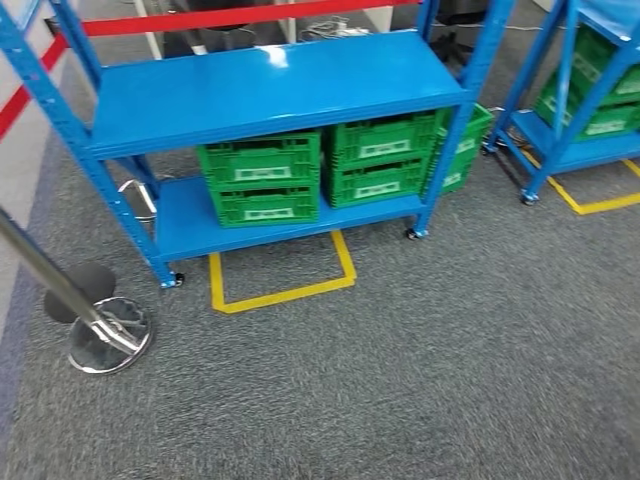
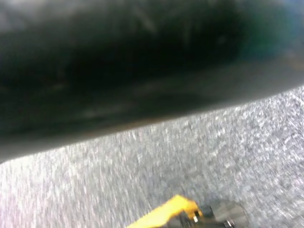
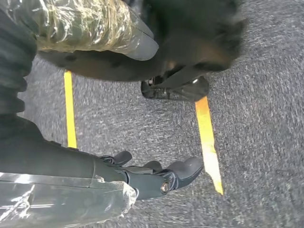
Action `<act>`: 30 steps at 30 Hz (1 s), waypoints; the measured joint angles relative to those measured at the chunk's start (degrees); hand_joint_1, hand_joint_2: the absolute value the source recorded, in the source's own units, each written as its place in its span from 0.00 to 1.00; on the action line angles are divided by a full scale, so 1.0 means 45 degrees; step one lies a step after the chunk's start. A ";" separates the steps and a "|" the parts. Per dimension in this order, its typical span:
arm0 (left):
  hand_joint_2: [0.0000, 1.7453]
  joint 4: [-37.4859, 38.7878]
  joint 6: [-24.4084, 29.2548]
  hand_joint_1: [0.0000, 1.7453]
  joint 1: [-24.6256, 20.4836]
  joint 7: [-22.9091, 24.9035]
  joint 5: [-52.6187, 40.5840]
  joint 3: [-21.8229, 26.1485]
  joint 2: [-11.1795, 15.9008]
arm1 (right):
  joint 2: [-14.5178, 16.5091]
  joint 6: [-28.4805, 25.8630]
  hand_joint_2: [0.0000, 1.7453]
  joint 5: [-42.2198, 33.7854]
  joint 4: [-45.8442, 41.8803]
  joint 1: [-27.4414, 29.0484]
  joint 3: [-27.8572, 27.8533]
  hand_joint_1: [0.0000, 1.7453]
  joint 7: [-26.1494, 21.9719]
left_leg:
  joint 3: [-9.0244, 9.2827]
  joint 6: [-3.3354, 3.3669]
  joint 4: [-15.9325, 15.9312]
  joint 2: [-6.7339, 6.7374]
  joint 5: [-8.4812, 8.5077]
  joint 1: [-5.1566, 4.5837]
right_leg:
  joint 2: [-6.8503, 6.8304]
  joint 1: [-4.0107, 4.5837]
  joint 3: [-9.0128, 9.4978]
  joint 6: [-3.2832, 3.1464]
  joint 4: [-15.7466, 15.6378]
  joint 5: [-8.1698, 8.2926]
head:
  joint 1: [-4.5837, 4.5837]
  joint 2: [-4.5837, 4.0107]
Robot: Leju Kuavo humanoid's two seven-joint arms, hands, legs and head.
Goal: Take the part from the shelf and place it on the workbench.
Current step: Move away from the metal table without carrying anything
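Observation:
A blue metal shelf stands ahead of me in the head view, and its upper board is bare. On its lower board sit green crates side by side; what they hold is hidden from this angle. My right hand, wrapped in clear film, hangs above the grey carpet. Its thumb and fingers are apart with nothing between them. The left wrist view is blurred, with grey carpet under a dark shape.
A chrome post with a round base leans at the left, and a red belt runs behind the shelf. A second blue shelf with green crates stands at the right. Yellow tape marks the carpet before the shelf.

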 joint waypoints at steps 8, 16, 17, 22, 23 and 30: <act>0.00 0.0009 -0.0041 0.00 -0.0018 0.0013 0.0000 0.0000 -0.0016 | -0.0045 0.0001 0.75 0.0007 0.0010 0.0011 -0.0006 0.00 0.0040 | 0.0074 -0.0216 0.0057 -0.1409 -0.0096 0.0006 | 0.1117 -0.0044 0.0591 -0.0218 -0.2642 0.2008 | 0.0017 0.0000; 0.00 0.0022 -0.0324 0.00 -0.0053 0.0044 -0.0015 0.0000 0.0028 | -0.0055 -0.0153 0.00 0.0011 0.0019 0.0042 -0.0021 0.00 0.0234 | -0.1485 -0.0769 0.3160 -0.0169 -0.1683 0.0103 | 0.0229 -0.0052 0.0804 -0.0620 -0.2857 0.2016 | -0.0137 0.0000; 0.00 0.0022 -0.0384 0.00 -0.0044 0.0044 -0.0026 0.0000 0.0030 | -0.0055 -0.0187 0.00 0.0016 0.0019 0.0045 -0.0024 0.00 0.0276 | -0.1678 -0.0797 0.3542 -0.0137 -0.1707 0.0131 | 0.0142 -0.0051 0.0820 -0.0623 -0.2856 0.1990 | -0.0141 0.0000; 0.00 0.0024 -0.0489 0.00 -0.0027 0.0026 -0.0094 0.0000 0.0066 | -0.0051 -0.0216 0.00 0.0041 0.0027 0.0004 -0.0022 0.00 0.0396 | -0.0162 -0.0664 0.0538 -0.0020 -0.0047 0.0128 | -0.0010 -0.0001 0.0996 -0.0445 -0.2845 0.1785 | -0.0137 0.0000; 0.00 0.0025 -0.0490 0.00 -0.0043 0.0021 -0.0103 0.0000 0.0067 | -0.0051 -0.0217 0.00 0.0041 0.0028 -0.0007 -0.0021 0.00 0.0402 | 0.0019 -0.0598 0.0172 0.0003 -0.0045 0.0102 | -0.0024 0.0023 0.0984 -0.0383 -0.2852 0.1747 | -0.0128 0.0000; 0.00 0.0029 -0.0636 0.00 -0.0046 0.0060 -0.0129 0.0002 0.0082 | -0.0051 -0.0221 0.00 0.0046 0.0033 -0.0051 -0.0021 0.00 0.0426 | 0.0301 -0.0051 -0.0162 -0.0043 -0.0193 0.0123 | 0.0055 0.0003 -0.0087 0.0007 -0.0680 0.0557 | -0.0001 0.0000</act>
